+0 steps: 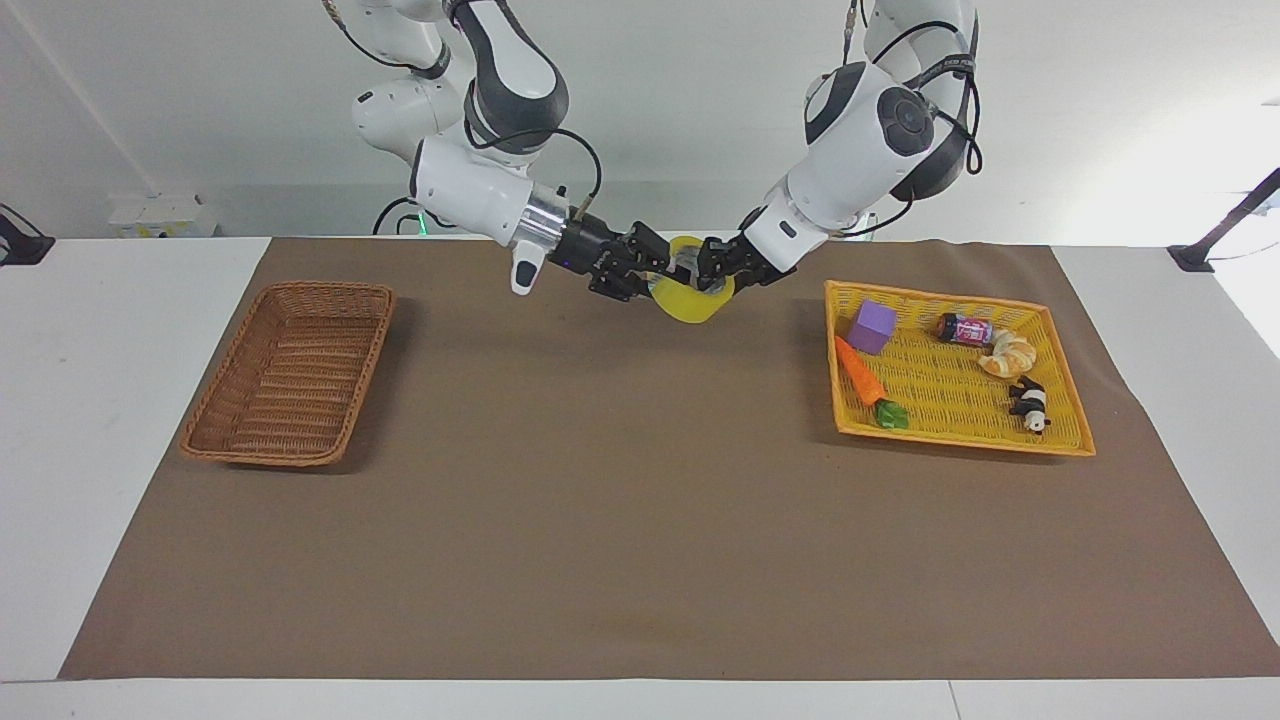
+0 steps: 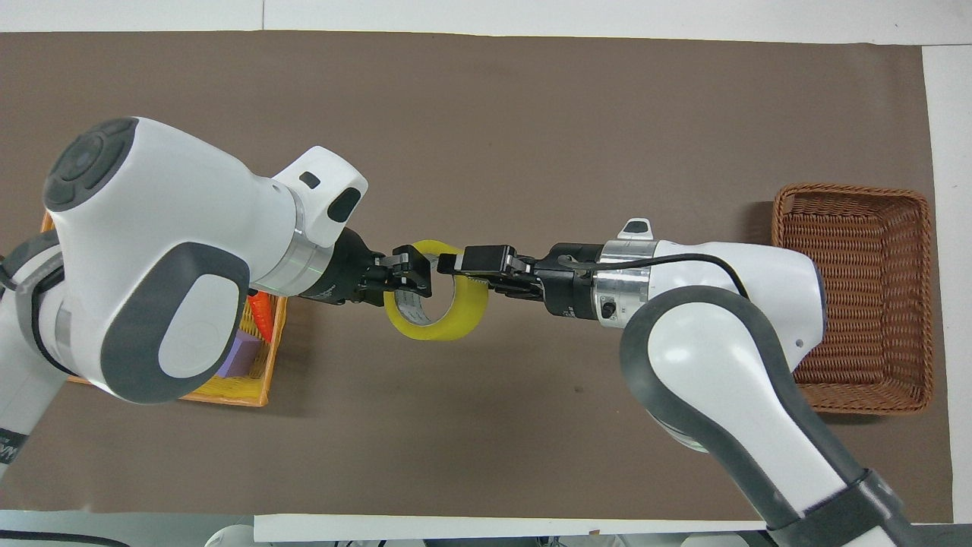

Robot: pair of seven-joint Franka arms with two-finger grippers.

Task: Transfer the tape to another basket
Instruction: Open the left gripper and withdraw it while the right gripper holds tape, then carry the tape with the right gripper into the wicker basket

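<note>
The tape (image 1: 688,298) was translucent yellow; the basket (image 1: 290,372) brown woven wicker — the tray (image 1: 958,384) yellow-orange, the cube (image 1: 873,326) purple.

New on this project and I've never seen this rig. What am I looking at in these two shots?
The machine is two white robots at a table covered by a brown mat: a left arm and a right arm, each ending in a two-finger gripper. One picture faces the robots from across the table. The other looks down from above their end.

In the air over the mat, the right gripper is shut on a roll of yellow tape. The left gripper is at the roll's other edge, and I cannot tell whether it grips.

A brown wicker basket sits toward the right arm's end. Toward the left arm's end, a yellow tray holds a purple cube, a toy carrot, a can, a croissant and a panda figure.
</note>
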